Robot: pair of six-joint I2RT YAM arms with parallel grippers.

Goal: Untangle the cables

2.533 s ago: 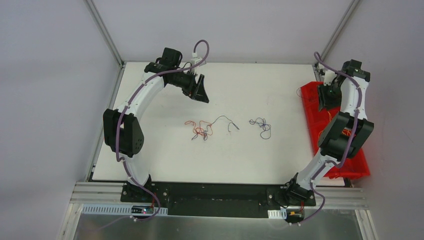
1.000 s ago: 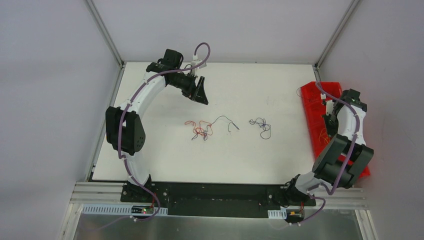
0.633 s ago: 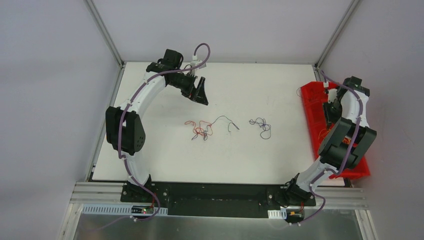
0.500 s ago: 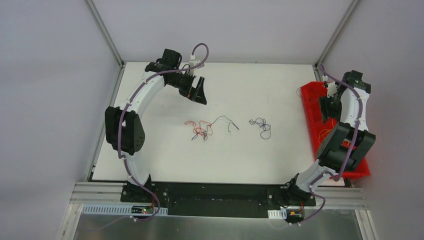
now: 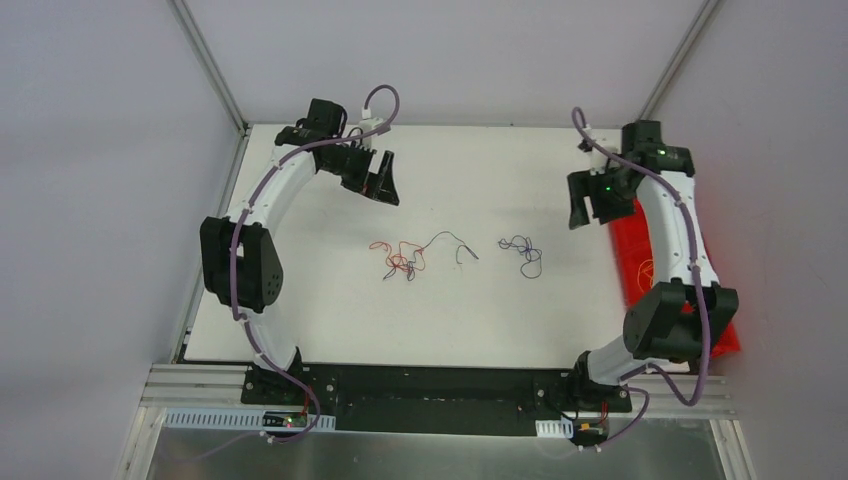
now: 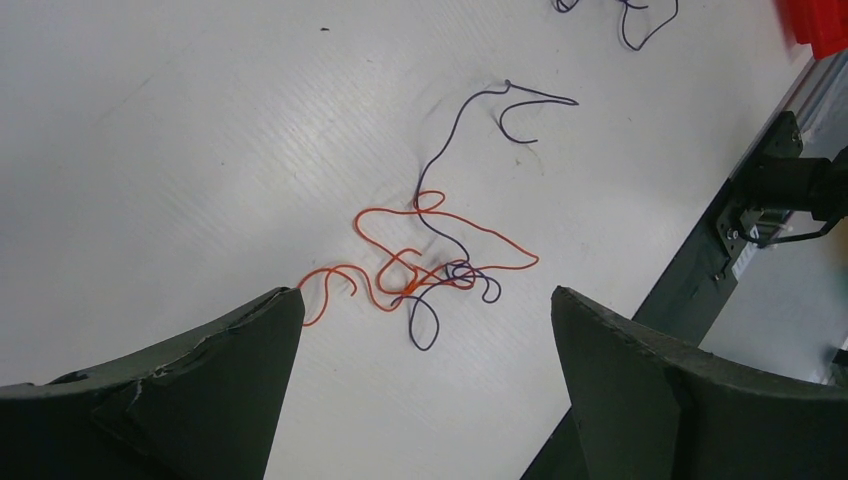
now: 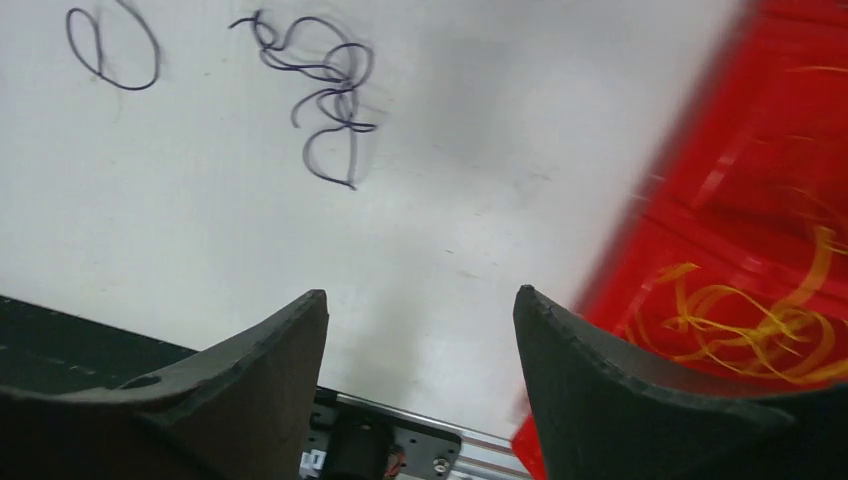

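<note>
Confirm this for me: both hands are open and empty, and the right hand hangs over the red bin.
Wrong place. The right hand hangs over the white table, beside the red bin, as the right wrist view shows. It and the left hand are open and empty.

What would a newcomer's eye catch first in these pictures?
An orange and dark purple tangle of cables lies in the middle of the table, separate dark purple cables to its right. A red bin holding yellow cables sits at the right edge. The left gripper and right gripper hang open, empty.
</note>
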